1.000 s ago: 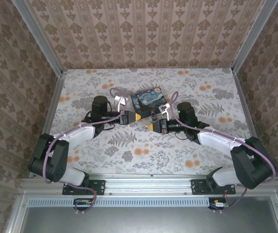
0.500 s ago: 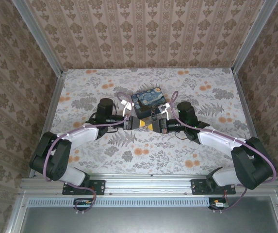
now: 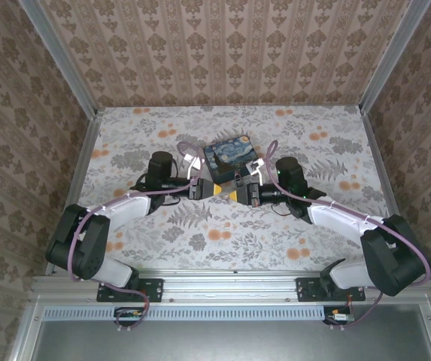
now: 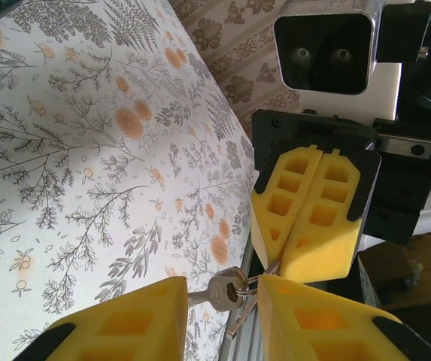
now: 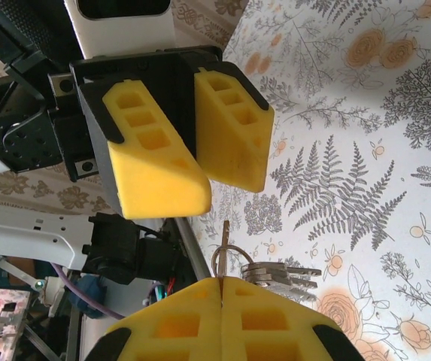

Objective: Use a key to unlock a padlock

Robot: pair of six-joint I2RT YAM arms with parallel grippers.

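Nose to nose above the floral table (image 3: 200, 242), two robot grippers meet at mid-scene, just on the near side of a blue box (image 3: 228, 155). At left, the left gripper (image 5: 211, 184) holds its yellow fingers slightly apart and grasps nothing, its tips just short of a single key (image 5: 225, 233) that juts from the bunch. At centre hangs the bunch of keys (image 5: 274, 274), one key pinched by the right gripper (image 5: 222, 289), whose fingers are pressed tight together. Whether any of that small metal is the padlock cannot be told. The risk lies in the hold: a thin key caught at the very fingertips can swivel or slip. If the left fingers close off the blade, they would likely knock the key aside, and a loosened bunch would drop to the table between the arms.
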